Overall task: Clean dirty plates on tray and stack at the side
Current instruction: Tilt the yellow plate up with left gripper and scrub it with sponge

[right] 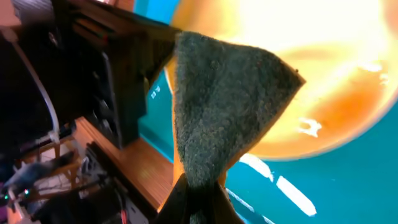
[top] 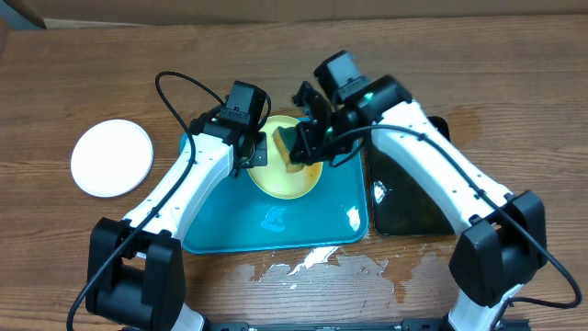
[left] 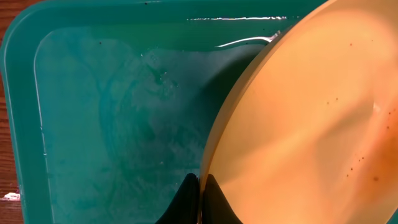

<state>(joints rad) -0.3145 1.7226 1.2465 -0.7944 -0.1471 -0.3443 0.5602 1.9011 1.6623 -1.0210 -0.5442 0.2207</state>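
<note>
a robotics lab bench: a white left arm (top: 188, 179) and right arm (top: 441, 161) with black joints rise from the bottom corners of the frame, a loose black cable (top: 175, 87) loops at upper left, and the scuffed wooden table (top: 514, 74) bears a turquoise tray (top: 276, 225), yellow plate (top: 285, 184) and green sponge (top: 287, 140)

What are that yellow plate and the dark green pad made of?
The pale yellow round plate looks like smooth plastic or melamine, given its soft, even sheen. The dark green pad seems a coarse fibrous scouring pad: fuzzy, matte surface.

Even overhead light, white glare spots on the tray (top: 230, 221), pale yellow plate (right: 336, 62) blown out and blurry in right wrist view.
</note>
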